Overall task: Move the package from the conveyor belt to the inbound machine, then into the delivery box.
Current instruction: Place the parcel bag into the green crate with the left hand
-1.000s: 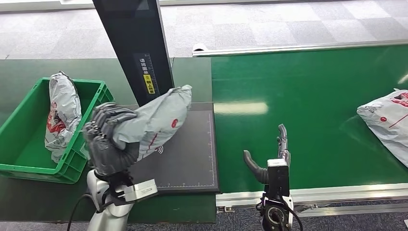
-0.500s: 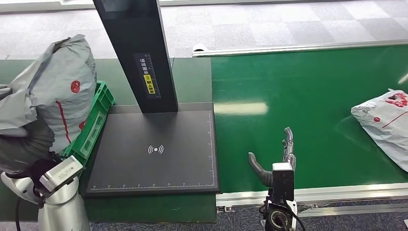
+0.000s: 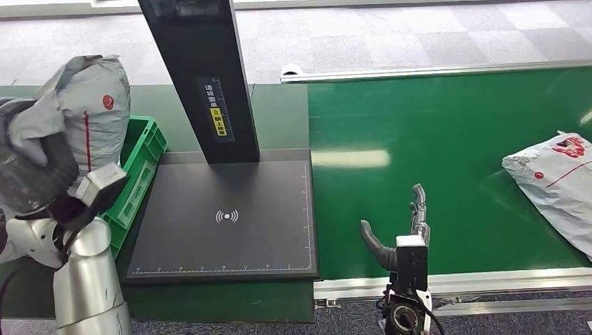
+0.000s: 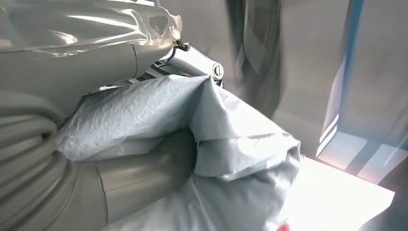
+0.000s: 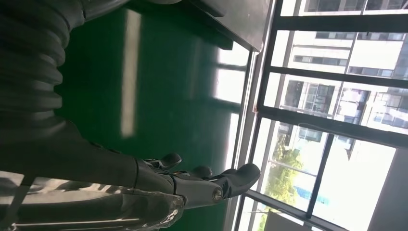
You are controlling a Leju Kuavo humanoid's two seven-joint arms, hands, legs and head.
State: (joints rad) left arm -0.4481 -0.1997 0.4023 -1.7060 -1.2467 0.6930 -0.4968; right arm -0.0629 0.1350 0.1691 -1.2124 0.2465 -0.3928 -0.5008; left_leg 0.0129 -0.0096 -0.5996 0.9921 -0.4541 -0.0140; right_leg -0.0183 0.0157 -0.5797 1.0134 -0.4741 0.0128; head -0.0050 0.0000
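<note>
Two grey crinkled plastic packages are seen: one on the smooth green conveyor belt [image 3: 447, 139], cut off at the right edge, and the package [image 3: 87, 112] gripped by the left hand [image 3: 31, 167], raised over the largely hidden green crate [image 3: 143, 164]. The right hand [image 3: 398, 230] is held open, empty.

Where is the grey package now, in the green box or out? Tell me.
Out. The left hand holds the grey package raised above the green box.

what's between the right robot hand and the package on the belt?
Bare green belt, per the head view. The right robot hand hovers open; the waiting package lies at the far right.
</note>
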